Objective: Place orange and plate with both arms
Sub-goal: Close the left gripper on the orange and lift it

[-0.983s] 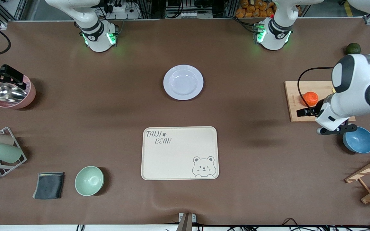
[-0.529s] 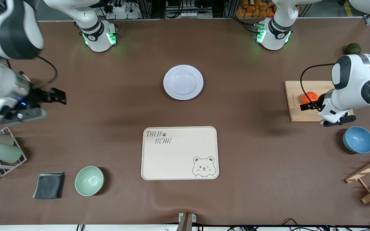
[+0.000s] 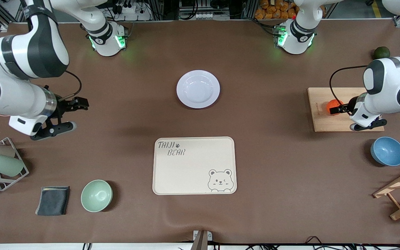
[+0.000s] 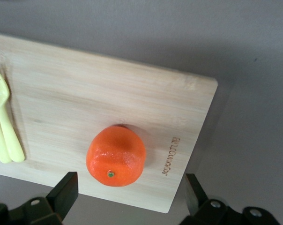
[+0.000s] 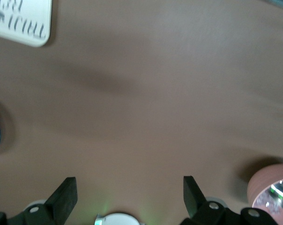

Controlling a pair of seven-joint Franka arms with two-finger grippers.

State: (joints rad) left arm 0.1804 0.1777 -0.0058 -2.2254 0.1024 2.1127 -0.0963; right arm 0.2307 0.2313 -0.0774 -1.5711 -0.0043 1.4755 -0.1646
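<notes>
Hovering over the pale wooden cutting board point(image 3: 339, 110) at the right edge of the front view, your left gripper point(image 3: 335, 110) has its fingers spread either side of the small red-orange orange point(image 4: 115, 156), not touching it. You see the orange resting on that board, apart from two pale yellow forks point(image 4: 2, 123). The round lavender-white plate point(image 3: 198, 89) lies upper centre, above the cream bear-printed tray point(image 3: 194, 165). Your right gripper point(image 3: 80, 104), fingers spread and empty, hangs over bare brown table point(image 3: 123, 114) at mid-left.
</notes>
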